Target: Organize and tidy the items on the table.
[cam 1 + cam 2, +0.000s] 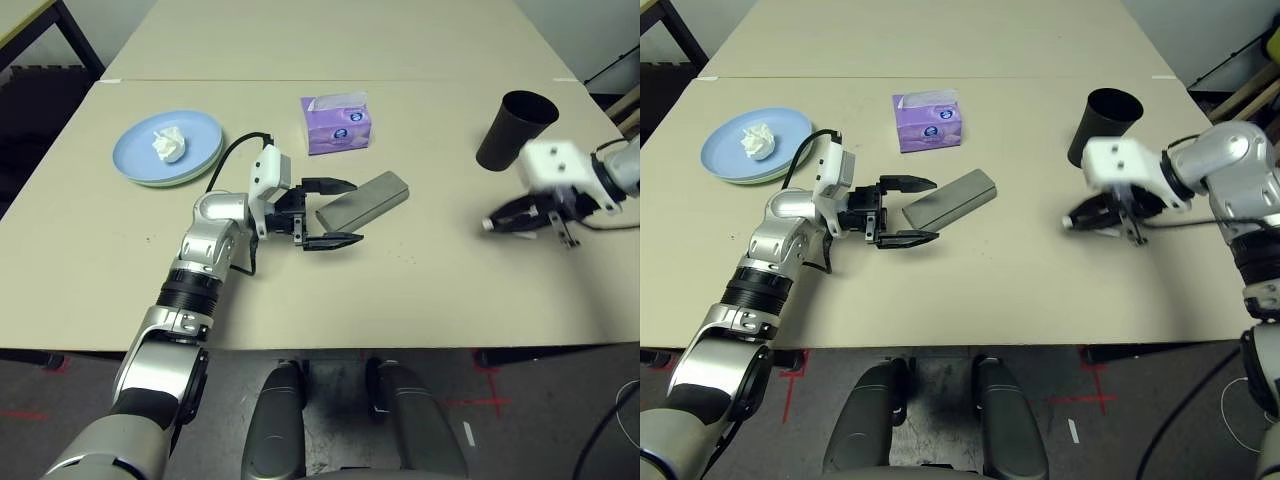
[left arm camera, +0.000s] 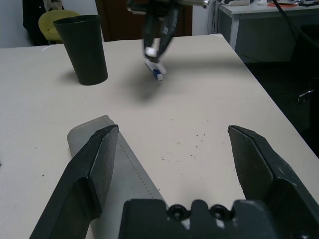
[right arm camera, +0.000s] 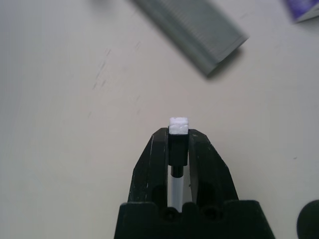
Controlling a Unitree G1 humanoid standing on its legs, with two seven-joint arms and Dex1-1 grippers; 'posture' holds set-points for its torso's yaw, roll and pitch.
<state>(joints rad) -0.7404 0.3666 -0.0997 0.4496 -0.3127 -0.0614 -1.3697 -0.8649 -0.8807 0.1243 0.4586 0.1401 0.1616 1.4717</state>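
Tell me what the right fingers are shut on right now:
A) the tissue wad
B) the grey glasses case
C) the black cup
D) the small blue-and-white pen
D: the right wrist view shows the right gripper with its fingers closed around the small blue-and-white pen, whose white end pokes out between them, while the grey glasses case lies on the table at the open left gripper.
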